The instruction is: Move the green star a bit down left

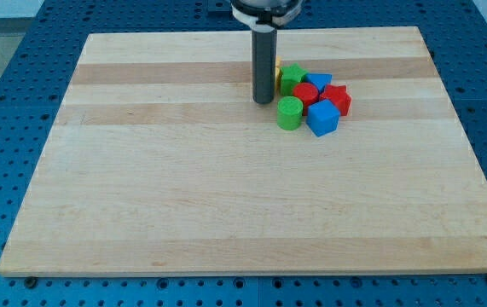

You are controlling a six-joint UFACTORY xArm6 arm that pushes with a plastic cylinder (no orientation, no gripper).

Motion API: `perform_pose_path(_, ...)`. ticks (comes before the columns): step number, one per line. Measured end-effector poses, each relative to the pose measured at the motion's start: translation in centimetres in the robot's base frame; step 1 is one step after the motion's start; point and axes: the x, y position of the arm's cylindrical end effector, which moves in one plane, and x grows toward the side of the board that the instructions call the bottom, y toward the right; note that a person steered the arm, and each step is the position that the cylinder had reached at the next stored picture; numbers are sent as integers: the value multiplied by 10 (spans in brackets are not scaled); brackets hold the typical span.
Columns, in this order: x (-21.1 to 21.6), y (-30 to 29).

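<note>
The green star [292,77] lies at the top left of a tight cluster of blocks in the upper middle of the wooden board [226,188]. My tip [263,101] rests on the board just left of the cluster, close beside the green star's lower left. A yellow block [277,68] shows as a sliver, mostly hidden behind the rod. The cluster also holds a green cylinder [290,112], a red block [306,94], a blue block [318,82], a red star [336,98] and a blue cube [322,118].
The blocks touch one another around the green star's right and lower sides. Blue pegboard [4,102] surrounds the board on all sides.
</note>
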Motion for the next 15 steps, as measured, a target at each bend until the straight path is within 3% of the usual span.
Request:
perform_pose_path(2, -45, 0)
perform_pose_path(3, -43, -3)
perform_pose_path(5, -53, -81)
perform_pose_path(6, -100, -87)
perform_pose_path(7, -142, -63)
perform_pose_path(8, -157, -33)
perform_pose_path(10, -156, 82)
perform_pose_path(12, -82, 94)
perform_pose_path(15, -21, 55)
